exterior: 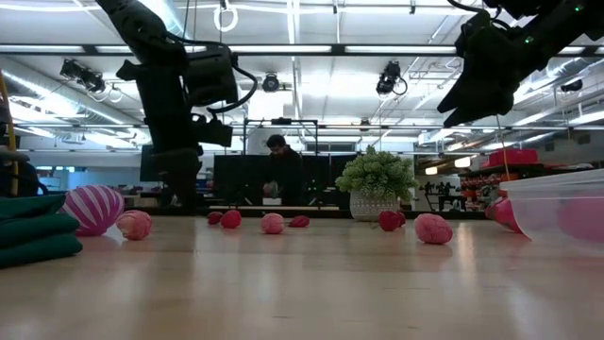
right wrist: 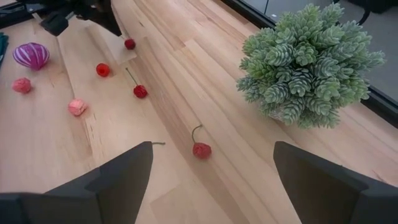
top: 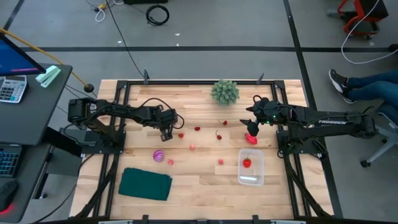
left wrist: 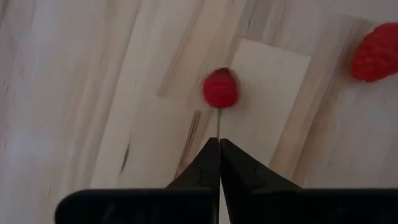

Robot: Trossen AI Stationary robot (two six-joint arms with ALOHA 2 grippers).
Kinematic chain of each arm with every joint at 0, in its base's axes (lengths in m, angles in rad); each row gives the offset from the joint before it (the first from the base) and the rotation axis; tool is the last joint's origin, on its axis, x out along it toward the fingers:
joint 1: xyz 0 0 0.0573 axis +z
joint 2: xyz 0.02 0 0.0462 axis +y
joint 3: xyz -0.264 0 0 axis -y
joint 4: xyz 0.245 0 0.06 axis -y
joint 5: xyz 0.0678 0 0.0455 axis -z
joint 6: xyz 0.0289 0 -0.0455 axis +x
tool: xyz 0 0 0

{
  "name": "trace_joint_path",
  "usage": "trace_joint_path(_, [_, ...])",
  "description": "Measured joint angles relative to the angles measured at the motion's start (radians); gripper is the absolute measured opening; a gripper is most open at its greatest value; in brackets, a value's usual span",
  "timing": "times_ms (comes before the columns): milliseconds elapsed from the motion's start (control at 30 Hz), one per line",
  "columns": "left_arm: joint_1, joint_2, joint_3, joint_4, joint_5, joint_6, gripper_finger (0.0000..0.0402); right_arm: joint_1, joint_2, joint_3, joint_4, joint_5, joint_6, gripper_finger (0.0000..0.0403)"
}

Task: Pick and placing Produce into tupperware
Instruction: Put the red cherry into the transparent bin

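My left gripper [left wrist: 219,144] is shut, low over the table's left middle [top: 166,130], with a red cherry [left wrist: 220,88] just beyond its tips. My right gripper [right wrist: 211,155] is wide open and raised above the table [top: 252,121], over the larger red piece [top: 250,138]. Small red and pink produce pieces [top: 218,134] lie scattered on the wood between the arms. The purple-striped ball [top: 158,155] rests on the table near the left arm. The clear tupperware [top: 251,167] stands at the right near side with one red piece [top: 247,163] inside. My left gripper pinches the free end of the cherry's thin stem [left wrist: 218,127] between its two fingertips. The stem runs straight out from the tips to the cherry. The fingers point down toward the table. Whether the cherry is lifted clear or rests on the wood, I cannot tell.
A green bushy plant in a pot [top: 224,91] stands at the far middle edge. A dark green folded cloth [top: 145,184] lies at the near left. A person [exterior: 278,175] shows in the room beyond the table. Bare wood lies between the cloth and the tupperware.
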Motion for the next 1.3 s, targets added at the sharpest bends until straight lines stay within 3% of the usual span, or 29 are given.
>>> trace_joint_path(267, [-0.022, 0.0, 0.016, 0.196, -0.003, 0.002, 0.0004, 0.0, 0.0, 0.0, 0.0, 0.0, 0.0, 0.0344])
trace_joint_path(433, [-0.1, 0.0, 0.111, 0.318, -0.003, 0.025, 0.0003, 0.0, 0.0, 0.0, 0.0, 0.0, 0.0, 0.0344])
trace_joint_path(533, [-0.164, -0.001, 0.161, 0.486, 0.002, 0.095, 0.0002, 0.0, 0.0, 0.0, 0.0, 0.004, 0.0, 0.0344])
trace_joint_path(767, [-0.265, 0.031, 0.245, 0.763, 0.146, 0.194, 0.0001, 0.0, 0.0, 0.0, 0.0, 0.006, 0.0, 0.0344])
trace_joint_path(1000, [-0.318, 0.268, 0.477, 0.773, 0.148, 0.29, 0.0001, 0.0, 0.0, 0.0, 0.005, 0.007, 0.01, 0.0344])
trace_joint_path(1300, [-0.323, 0.637, 0.817, 0.703, 0.197, 0.225, 0.0002, 0.0, 0.0, 0.0, 0.005, 0.007, 0.002, 0.0344])
